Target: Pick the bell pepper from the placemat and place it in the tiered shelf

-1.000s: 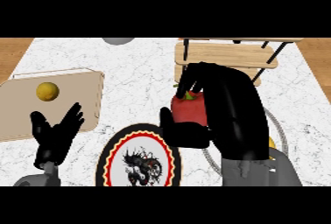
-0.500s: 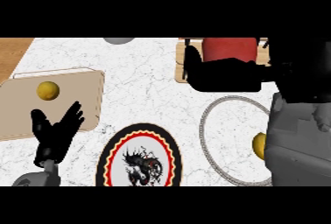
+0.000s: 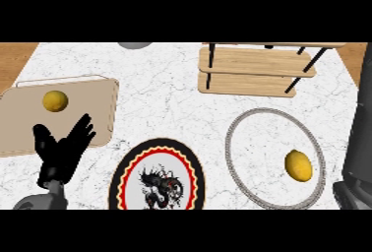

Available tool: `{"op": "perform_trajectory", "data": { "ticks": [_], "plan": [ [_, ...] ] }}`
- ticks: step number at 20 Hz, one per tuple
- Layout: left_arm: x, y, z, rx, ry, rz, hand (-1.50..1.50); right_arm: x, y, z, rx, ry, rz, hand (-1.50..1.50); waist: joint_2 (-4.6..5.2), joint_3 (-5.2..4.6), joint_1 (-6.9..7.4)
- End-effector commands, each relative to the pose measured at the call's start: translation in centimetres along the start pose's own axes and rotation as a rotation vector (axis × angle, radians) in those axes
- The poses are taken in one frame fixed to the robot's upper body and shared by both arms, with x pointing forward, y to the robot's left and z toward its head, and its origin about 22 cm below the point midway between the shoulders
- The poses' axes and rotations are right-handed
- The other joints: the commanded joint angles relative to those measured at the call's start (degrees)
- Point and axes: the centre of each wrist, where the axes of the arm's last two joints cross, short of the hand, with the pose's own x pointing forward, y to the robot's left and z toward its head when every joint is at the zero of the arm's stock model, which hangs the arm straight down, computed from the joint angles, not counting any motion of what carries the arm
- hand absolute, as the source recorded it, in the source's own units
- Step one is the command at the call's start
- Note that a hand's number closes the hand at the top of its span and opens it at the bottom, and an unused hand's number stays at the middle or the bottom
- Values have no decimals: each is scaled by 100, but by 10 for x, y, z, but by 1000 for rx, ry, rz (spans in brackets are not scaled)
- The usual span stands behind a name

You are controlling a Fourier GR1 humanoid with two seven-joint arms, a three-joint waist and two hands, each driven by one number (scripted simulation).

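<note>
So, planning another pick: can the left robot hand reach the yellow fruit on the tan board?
Probably yes: the left robot hand is open just below the yellow fruit, nothing between them.

I see the tiered shelf [image 3: 258,69] at the table's [image 3: 167,103] far right, a placemat [image 3: 272,157] before it, a plate [image 3: 156,177] left of that, and a board [image 3: 58,115] far left.

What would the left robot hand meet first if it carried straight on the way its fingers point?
Probably the tan board: the left robot hand already overlaps its lower edge, fingers angled up and right. The yellow fruit lies left of that line. Height above the board is unclear.
</note>
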Motion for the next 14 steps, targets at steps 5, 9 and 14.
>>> {"op": "perform_trajectory", "data": {
  "ticks": [5, 9, 14],
  "plan": [
    [-10, -7, 4, -14, 57, -5, 0, -23, -10, -58, 86, 30, 47, 150, 36, -23, 49],
    [-10, -5, 8, 2, 45, 6, 0, -20, 1, -66, 84, 4, 101, 150, 24, -24, 44],
    [-2, -7, 4, -12, 38, 4, 0, -76, 10, -95, 78, 10, 121, 150, 47, -22, 53]
  ]
}}
